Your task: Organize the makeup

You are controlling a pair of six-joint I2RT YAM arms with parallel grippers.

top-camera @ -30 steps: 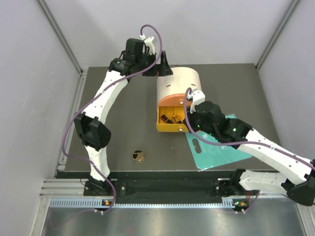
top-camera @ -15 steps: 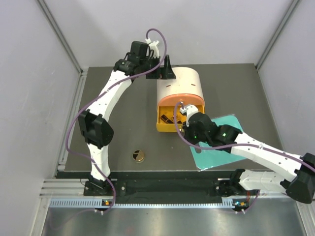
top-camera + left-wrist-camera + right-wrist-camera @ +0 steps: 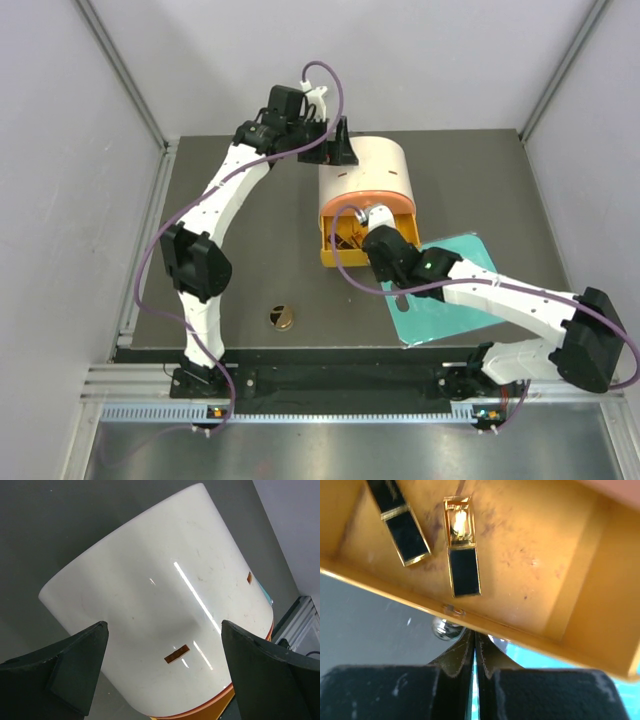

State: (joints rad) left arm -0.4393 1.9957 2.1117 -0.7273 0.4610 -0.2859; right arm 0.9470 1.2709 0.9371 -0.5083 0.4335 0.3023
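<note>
Right end effector [image 3: 474,639] is noted pinched shut, empty, at drawer [image 3: 540,565] front beside knob [image 3: 445,628]. Left end effector [image 3: 162,627] is spread wide above box [image 3: 150,575], unclamped. Black-gold pieces [image 3: 464,555] are stowed in drawer; compact [image 3: 281,318] is seen on counter [image 3: 230,270], lower left of centre. Risk: the unheld box could be shoved if the drawer is pushed.

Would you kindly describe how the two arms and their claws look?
The left arm and right arm have white links, black joint housings and a purple cable looping along each. The left claw and right claw have black wedge-shaped fingers.
</note>
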